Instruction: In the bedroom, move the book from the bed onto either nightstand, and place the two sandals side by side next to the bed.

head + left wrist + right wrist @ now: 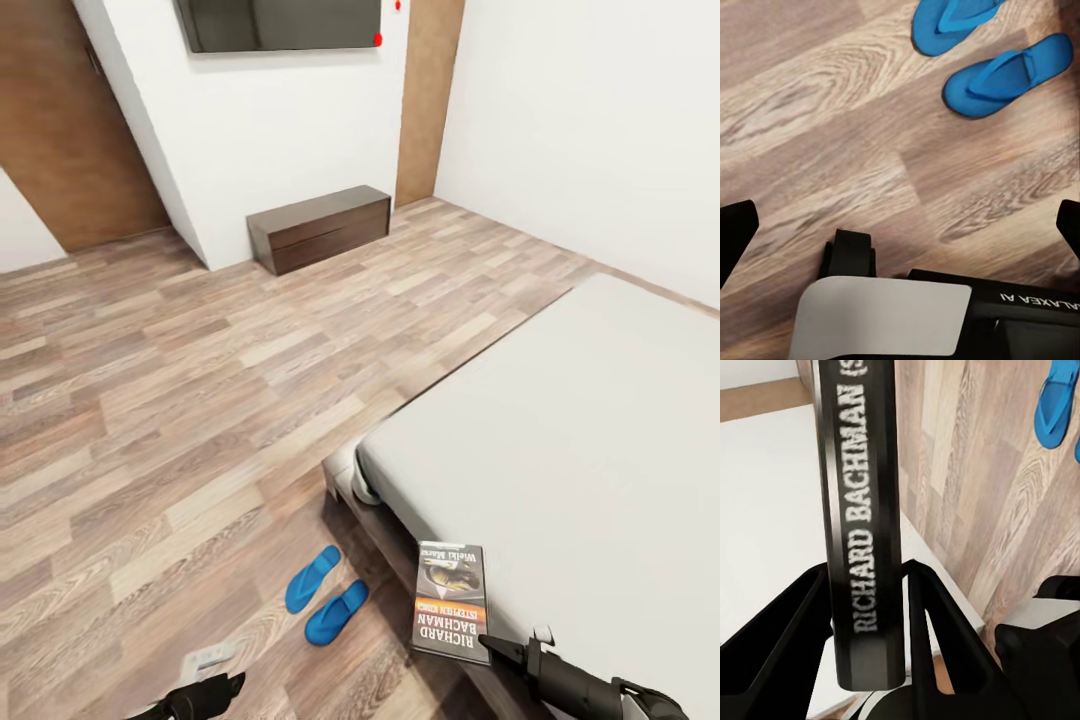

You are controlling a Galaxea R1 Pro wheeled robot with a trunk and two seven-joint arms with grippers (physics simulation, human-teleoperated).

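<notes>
Right pincer [870, 607] grips the book [452, 600] by its spine at the bed [600, 420] corner; sandals [325, 593] lie at nine o'clock on the floor. Left pincer [205, 690] open. Best held squarely before turning nightstand-ward.

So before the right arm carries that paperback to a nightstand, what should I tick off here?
1. Right gripper straddles the book spine, jaws on either side: ok.
2. Jaws firmly clamped on it: cannot tell.
3. Book is held in the air above the bed edge: ok for access, could slip.
4. Nightstand location known: cannot tell.
5. Sandals side by side on the floor by the bed: ok.
6. Left gripper low over the floor, away from the book: ok.
</notes>
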